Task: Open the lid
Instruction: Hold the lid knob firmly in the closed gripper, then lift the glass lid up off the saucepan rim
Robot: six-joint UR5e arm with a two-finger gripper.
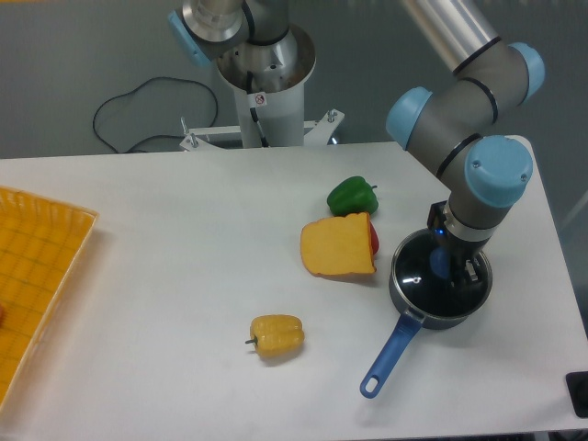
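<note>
The lid [418, 271], clear glass with a thin metal rim, lies on the dark blue saucepan [439, 314] at the right of the table. Its blue knob [439, 264] shows just left of the dark fingers [464, 276]. My gripper [447, 272] reaches straight down from the blue-capped wrist and is shut on the knob; the wrist hides the contact on the far side. The lid still looks seated on the pan rim. The pan's long blue handle [386, 358] points toward the front left.
A yellow wedge [338, 246] with a red piece behind it lies just left of the pan. A green pepper [352, 195] sits beyond it and a yellow pepper [277, 336] at front centre. An orange tray [37, 276] fills the left edge. The table's right edge is close to the pan.
</note>
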